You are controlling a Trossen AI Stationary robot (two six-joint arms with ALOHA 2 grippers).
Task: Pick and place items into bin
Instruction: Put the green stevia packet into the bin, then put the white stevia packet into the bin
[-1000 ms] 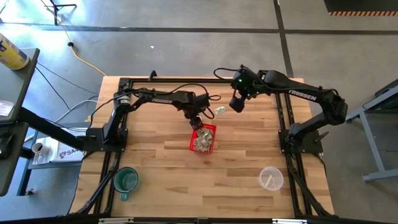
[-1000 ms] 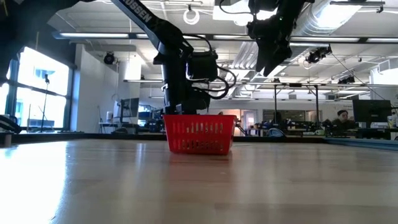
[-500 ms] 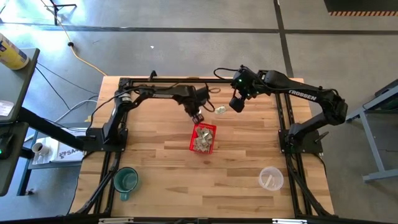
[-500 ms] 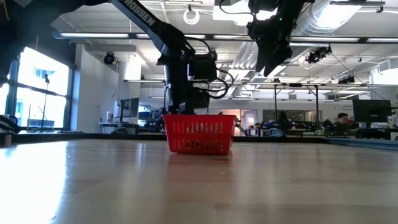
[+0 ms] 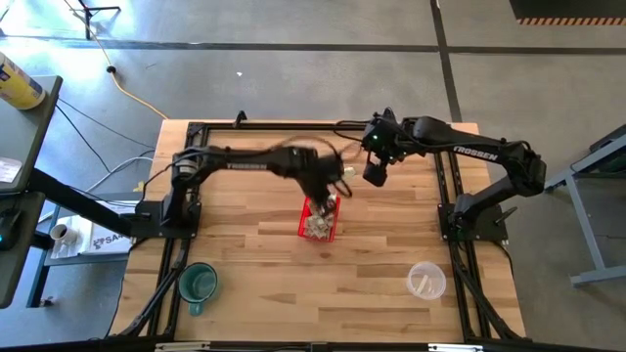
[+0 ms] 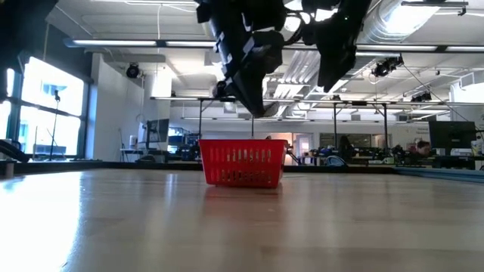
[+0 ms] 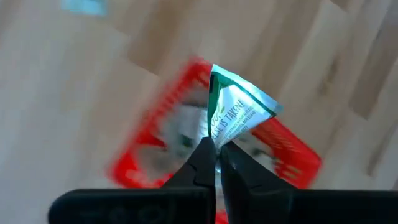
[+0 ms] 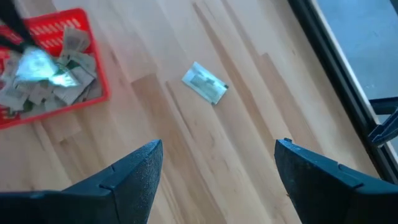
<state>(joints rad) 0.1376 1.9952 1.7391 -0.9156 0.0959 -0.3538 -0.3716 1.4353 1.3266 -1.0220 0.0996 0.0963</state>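
Left wrist view: slip (image 7: 239, 112) pinched in left hand (image 7: 216, 152), seemingly above basket (image 7: 292, 146).

an open lab or workshop hall: concrete floor (image 5: 293, 29), exposed ceiling ducts (image 6: 423, 15), strip lights (image 6: 113, 44), rows of desks with monitors (image 6: 452, 136) behind the bench.
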